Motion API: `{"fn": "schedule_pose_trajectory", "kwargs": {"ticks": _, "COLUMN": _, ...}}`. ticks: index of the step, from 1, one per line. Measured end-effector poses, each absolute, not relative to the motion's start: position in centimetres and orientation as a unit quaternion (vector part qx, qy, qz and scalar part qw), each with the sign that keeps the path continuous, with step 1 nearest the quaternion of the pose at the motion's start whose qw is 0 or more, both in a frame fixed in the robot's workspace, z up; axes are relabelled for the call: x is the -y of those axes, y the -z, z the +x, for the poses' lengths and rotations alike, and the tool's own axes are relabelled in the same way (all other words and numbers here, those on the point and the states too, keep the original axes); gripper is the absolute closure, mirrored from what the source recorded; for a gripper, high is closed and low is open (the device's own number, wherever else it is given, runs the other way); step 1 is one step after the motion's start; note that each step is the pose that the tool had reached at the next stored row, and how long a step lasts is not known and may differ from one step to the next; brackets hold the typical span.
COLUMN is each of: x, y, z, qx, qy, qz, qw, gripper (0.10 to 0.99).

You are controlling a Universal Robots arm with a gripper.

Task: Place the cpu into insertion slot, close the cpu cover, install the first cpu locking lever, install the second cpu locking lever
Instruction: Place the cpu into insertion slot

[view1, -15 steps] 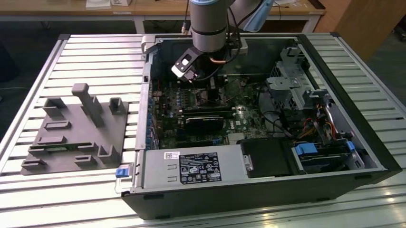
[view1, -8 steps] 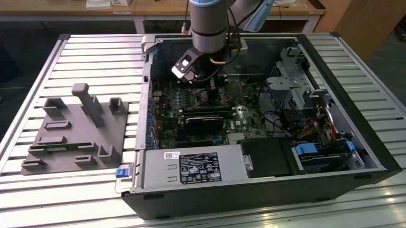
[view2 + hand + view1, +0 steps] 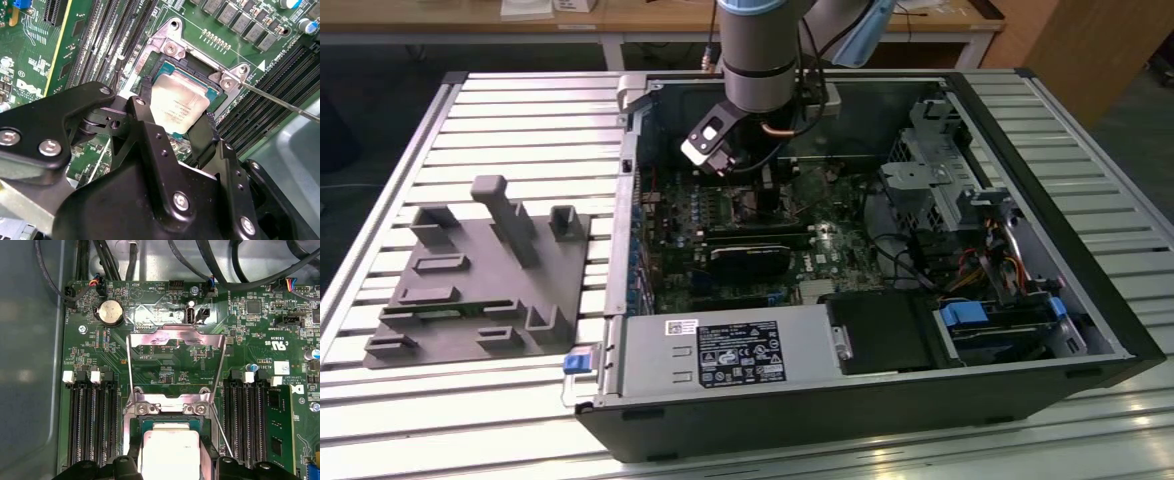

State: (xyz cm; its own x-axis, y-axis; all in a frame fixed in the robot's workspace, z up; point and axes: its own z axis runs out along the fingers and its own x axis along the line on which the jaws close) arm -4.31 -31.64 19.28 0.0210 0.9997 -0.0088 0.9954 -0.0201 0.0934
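Note:
In both wrist views my gripper (image 3: 178, 107) (image 3: 171, 456) is shut on the cpu (image 3: 181, 100) (image 3: 171, 447), a pale silver square held by two opposite edges between the black fingers (image 3: 144, 102). The cpu sits level right over the insertion slot (image 3: 199, 64) (image 3: 170, 411), whose dark frame and metal rim show around it; I cannot tell whether it is fully seated. The cpu cover (image 3: 175, 337) stands flipped open beyond the socket. Thin wire locking levers (image 3: 129, 371) (image 3: 280, 102) stick out unlatched on both sides. In the exterior view the gripper (image 3: 750, 178) reaches down onto the green motherboard (image 3: 834, 250).
Long black memory slots (image 3: 92, 425) (image 3: 245, 425) flank the socket, with a green memory stick (image 3: 279, 427) beside one bank. Case walls, a drive cage (image 3: 941, 190), a black cooler (image 3: 750, 262) and the power supply (image 3: 720, 355) surround the board. A grey fixture (image 3: 480, 280) lies on the exterior view's left.

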Motion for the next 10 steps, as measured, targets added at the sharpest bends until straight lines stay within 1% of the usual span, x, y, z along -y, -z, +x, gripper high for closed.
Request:
{"fn": "schedule_pose_trajectory", "kwargs": {"ticks": 3, "x": 31.64, "y": -19.27, "z": -4.31, "qx": -0.699, "qy": -0.030, "qz": 0.714, "qw": 0.037, "gripper": 0.533}}
{"fn": "schedule_pose_trajectory", "kwargs": {"ticks": 4, "x": 31.64, "y": -19.27, "z": -4.31, "qx": -0.699, "qy": -0.030, "qz": 0.714, "qw": 0.037, "gripper": 0.471}}
{"fn": "schedule_pose_trajectory", "kwargs": {"ticks": 10, "x": 31.64, "y": -19.27, "z": -4.31, "qx": -0.699, "qy": -0.029, "qz": 0.713, "qw": 0.037, "gripper": 0.471}}
